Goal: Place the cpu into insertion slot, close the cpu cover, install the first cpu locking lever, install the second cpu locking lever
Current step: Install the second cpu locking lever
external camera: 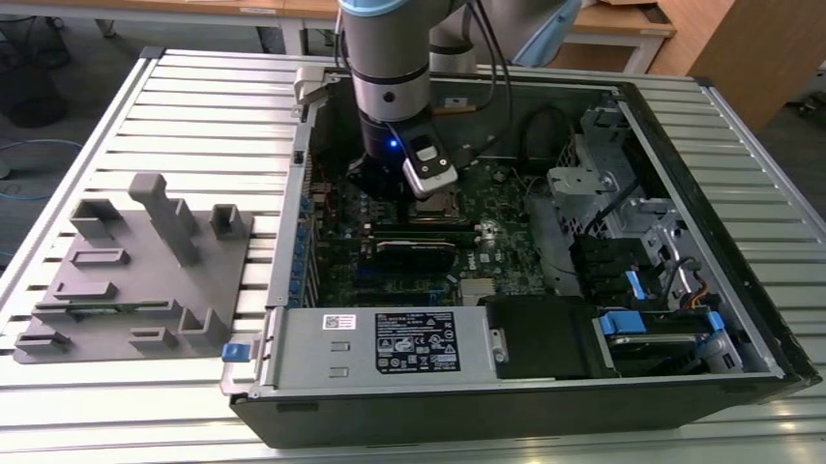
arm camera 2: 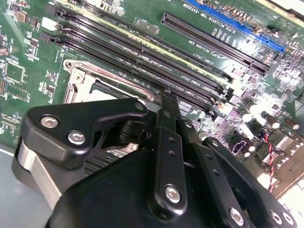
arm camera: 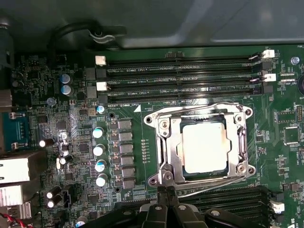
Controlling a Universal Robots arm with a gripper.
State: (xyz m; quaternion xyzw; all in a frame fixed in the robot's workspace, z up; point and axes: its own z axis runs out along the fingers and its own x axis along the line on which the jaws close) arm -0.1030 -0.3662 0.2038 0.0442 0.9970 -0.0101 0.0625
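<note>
In the first wrist view the gripper (arm camera: 167,194), at bottom centre, has its fingertips drawn together with nothing between them, touching the near edge of the cpu cover (arm camera: 167,156). The cover lies flat, framing the cpu (arm camera: 205,147) seated at centre right. Beyond it, dark memory slots (arm camera: 180,76) cross the upper frame.

Table: ribbed metal top (external camera: 193,106), pale grey slats running across, bright under even light.
Floor: grey (external camera: 77,39), seen past the table's far edge.
Desks: wooden tops (external camera: 258,8) along the far side, on metal legs.
Cabinet: wooden panel (external camera: 755,48) at the exterior view's right.
Cable: blue (external camera: 26,150), on the floor at the exterior view's left.
</note>
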